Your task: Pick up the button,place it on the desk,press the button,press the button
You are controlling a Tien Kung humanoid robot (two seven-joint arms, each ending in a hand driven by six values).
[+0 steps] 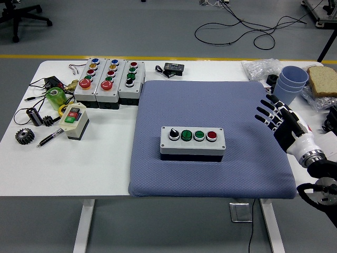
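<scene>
Three control boxes (108,80) stand in a row at the white table (105,158)'s far left, with a small switch box (73,120) and a gear (23,136) nearer the front. The button box (192,143) sits mid-mat on the blue mat (210,100). The right hand (280,122) hovers over the mat's right edge, fingers spread, holding nothing, beside stacked blue cups (290,83).
</scene>
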